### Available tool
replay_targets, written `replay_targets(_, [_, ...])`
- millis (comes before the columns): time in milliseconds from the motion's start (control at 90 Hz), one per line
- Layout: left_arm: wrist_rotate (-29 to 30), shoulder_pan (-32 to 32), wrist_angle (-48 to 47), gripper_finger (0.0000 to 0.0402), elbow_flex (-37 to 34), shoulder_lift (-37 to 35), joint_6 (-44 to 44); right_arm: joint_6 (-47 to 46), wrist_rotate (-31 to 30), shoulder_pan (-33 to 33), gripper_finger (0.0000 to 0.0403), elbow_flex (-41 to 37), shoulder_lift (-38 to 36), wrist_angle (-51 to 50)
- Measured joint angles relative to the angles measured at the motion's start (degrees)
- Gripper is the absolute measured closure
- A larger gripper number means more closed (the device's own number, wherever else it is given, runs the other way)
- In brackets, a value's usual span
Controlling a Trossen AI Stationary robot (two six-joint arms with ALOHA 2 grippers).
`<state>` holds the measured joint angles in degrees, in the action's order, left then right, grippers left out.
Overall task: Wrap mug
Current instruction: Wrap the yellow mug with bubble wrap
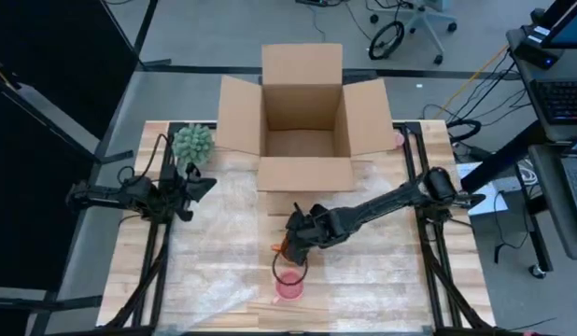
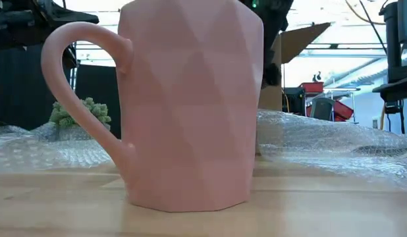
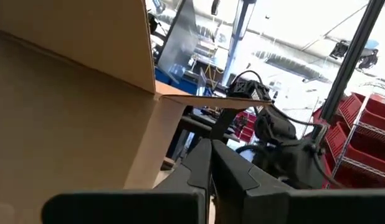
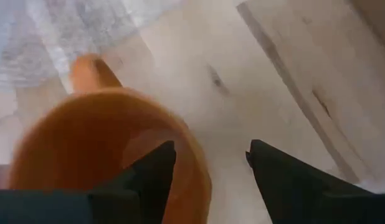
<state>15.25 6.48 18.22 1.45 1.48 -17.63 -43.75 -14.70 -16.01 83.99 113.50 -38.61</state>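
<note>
The mug (image 1: 289,283) stands upright on the wooden table (image 1: 382,280), near the front edge and about midway across, its handle (image 2: 62,79) clear of everything in the low view. A sheet of bubble wrap (image 1: 228,201) covers the table behind it and to the left; the mug's base sits on bare wood just off the sheet's edge. The right gripper (image 1: 290,245) hangs over the mug's far rim, fingers spread: in its wrist view one finger (image 4: 149,177) dips inside the rim and the other (image 4: 286,180) stays outside over open tabletop. The left gripper (image 1: 197,184) waits at the table's left side, fingers pressed together, pointing at the open cardboard box (image 1: 303,121) standing at the back edge. A green plant (image 1: 191,142) sits just beside the box's left flap.
</note>
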Motion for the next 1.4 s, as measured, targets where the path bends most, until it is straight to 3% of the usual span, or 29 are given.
replay_targets(122, [0.00, 0.02, 0.09, 0.0402, 0.00, 0.00, 0.00, 1.11, 0.07, 0.72, 0.0260, 0.00, 0.52, -0.38])
replay_targets(300, [0.00, 0.00, 0.09, 0.0402, 0.00, 0.00, 0.00, 2.97, -0.10, 1.02, 0.0370, 0.00, 0.13, -0.46])
replay_targets(356, [-0.02, 0.00, 0.11, 0.0402, 0.00, 0.00, 0.00, 3.92, 0.15, 1.01, 0.0388, 0.00, -0.37, -0.99])
replay_targets(611, [-0.03, 0.01, 0.10, 0.0402, 0.00, 0.00, -0.01, 3.06, -0.33, -2.45, 0.0397, 0.14, -10.10, -5.81])
replay_targets(789, [-0.04, 0.02, 0.15, 0.0402, 0.00, 0.00, -0.03, -5.83, 1.40, -7.22, 0.0398, 0.07, -16.69, -24.53])
replay_targets(933, [-0.07, 0.02, 0.13, 0.0402, 0.00, 0.00, -0.02, -13.14, 2.90, -11.20, 0.0399, -0.63, -17.63, -38.26])
replay_targets(1189, [-0.07, 0.02, 0.24, 0.0402, 0.00, 0.00, -0.07, -22.19, 2.77, -13.49, 0.0400, -13.31, -18.33, -36.07])
replay_targets(1400, [-0.06, 0.00, 0.35, 0.0402, 0.00, 0.00, -0.09, -29.99, 2.68, -14.53, 0.0401, -24.60, -30.04, -27.56])
